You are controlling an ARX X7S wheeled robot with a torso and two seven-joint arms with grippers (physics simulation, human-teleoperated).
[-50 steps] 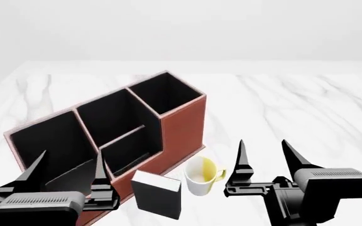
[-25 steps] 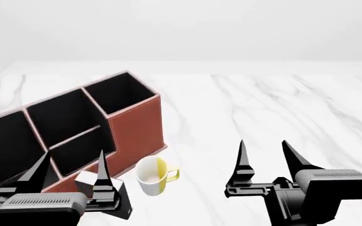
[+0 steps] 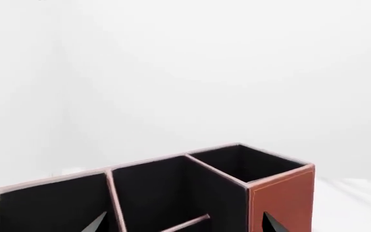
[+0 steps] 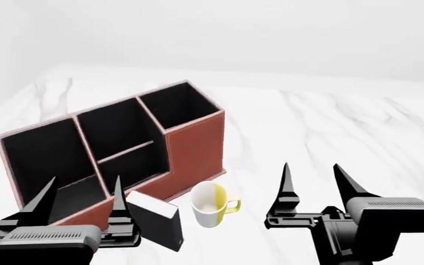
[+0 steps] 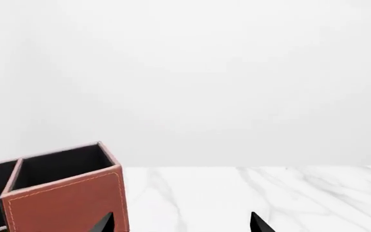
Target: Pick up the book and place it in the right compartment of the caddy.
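**Ana:** Both grippers first, from the head view. Left gripper (image 4: 79,194) hangs low over the near edge of the desk (image 4: 330,127), its two black fingers spread with nothing between them. Right gripper (image 4: 315,182) is the same, fingers wide apart and empty, over bare marble.

**Ben:** And the book (image 4: 155,220)?

**Ana:** It stands on the desk, tilted, black cover toward us and white page edges on top, just beside the left gripper's inner finger. I cannot tell whether they touch. The caddy (image 4: 197,144) sits behind it, set at an angle to the desk's near edge. The right compartment (image 4: 179,106) is the tall square end section, farthest from the robot, with only its black lining showing inside.

**Ben:** Anything else near?

**Ana:** A white-and-yellow mug (image 4: 212,205) stands upright just beside the book, in front of the caddy's tall end wall, between the two grippers.

**Ben:** Left wrist view?

**Ana:** The caddy (image 3: 282,193) fills the lower part, all sections black inside, the right compartment (image 3: 250,162) at its end. Only two fingertips (image 3: 96,223) show, well apart. The book is not seen there.

**Ben:** Right wrist view?

**Ana:** The caddy's end wall (image 5: 63,205) with the right compartment (image 5: 60,164) above it, marble desk (image 5: 269,193) beyond, and two fingertips (image 5: 258,223) set wide apart.
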